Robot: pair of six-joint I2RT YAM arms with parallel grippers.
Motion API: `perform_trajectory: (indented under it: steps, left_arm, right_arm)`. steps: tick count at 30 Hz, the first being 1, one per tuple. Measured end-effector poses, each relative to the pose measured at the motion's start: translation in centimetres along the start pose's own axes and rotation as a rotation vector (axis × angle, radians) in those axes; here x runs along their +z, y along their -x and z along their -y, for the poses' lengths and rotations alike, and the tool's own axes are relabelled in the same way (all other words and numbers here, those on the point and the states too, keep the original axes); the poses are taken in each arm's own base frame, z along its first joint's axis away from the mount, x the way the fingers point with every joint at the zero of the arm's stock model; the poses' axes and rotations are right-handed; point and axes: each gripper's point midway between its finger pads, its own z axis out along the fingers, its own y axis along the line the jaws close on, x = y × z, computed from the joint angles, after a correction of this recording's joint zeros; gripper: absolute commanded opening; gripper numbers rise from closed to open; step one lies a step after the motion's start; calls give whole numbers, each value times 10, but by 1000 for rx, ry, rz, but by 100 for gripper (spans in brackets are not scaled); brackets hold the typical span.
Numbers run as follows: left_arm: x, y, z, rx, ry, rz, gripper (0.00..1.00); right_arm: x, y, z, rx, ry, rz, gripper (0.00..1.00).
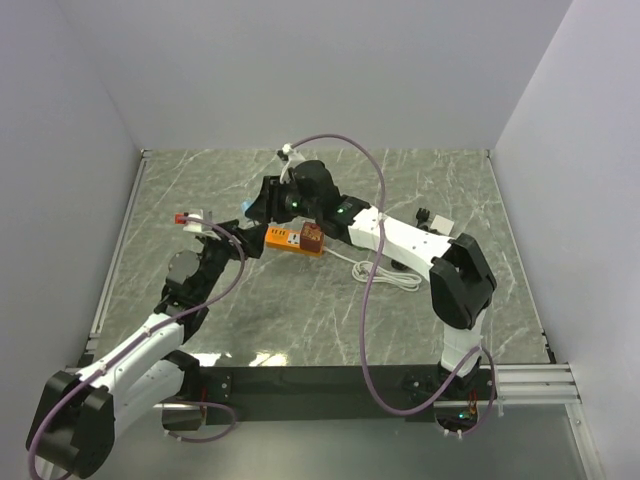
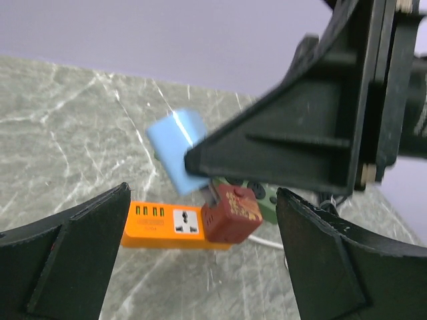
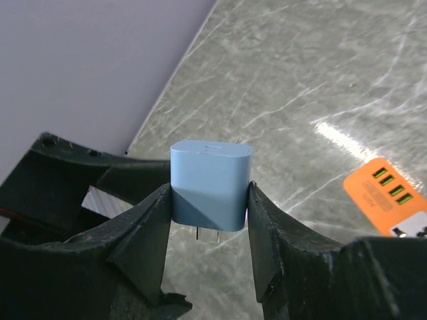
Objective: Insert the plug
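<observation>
Robot lab test cell, plain white walls (image 1: 300,70), marble-look table (image 1: 440,190), aluminium rail (image 1: 530,380) at near edge

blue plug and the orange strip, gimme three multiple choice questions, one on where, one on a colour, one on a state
1. Where is the blue plug?
A) lying on the table
B) between the right arm's jaws
C) seated in a socket

2. What colour is the cube at the end of the orange strip?
A) white
B) green
C) dark red

3. How do the left arm's jaws stand?
A) wide open, empty
B) shut on the strip
C) shut on a cable

Answers:
1 B, the right wrist view shows the jaws pinching the plug's two sides.
2 C, the left wrist view shows the cube dark red against the orange.
3 A, they stand far apart with nothing gripped between them.
</observation>
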Motion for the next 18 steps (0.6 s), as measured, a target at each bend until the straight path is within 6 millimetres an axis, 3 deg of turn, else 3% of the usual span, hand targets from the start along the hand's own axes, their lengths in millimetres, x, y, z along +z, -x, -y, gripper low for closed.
perform_trajectory:
  steps: [3,12,14,15,16,17,18]
  left_arm:
    - [1,5,-1,-6,11,24,95]
    - [2,0,-7,-26,45,13,54]
    - [3,-2,-7,-27,46,8,38]
    - [3,-2,-8,-24,48,9,21]
    - [3,-2,-8,-23,48,10,21]
    - [3,-2,-8,-18,47,10,5]
    - [2,-2,-7,-25,47,9,1]
  right_arm:
    - [2,-6,-8,1,22,-9,0]
    - [3,-14,-14,25,75,1,0]
    - [2,-16,-15,29,81,0,0]
    - [2,-17,-16,30,83,-1,0]
    - [1,-16,-17,27,88,4,0]
    - [1,-15,-18,21,95,13,0]
    - [0,-14,-18,15,99,19,0]
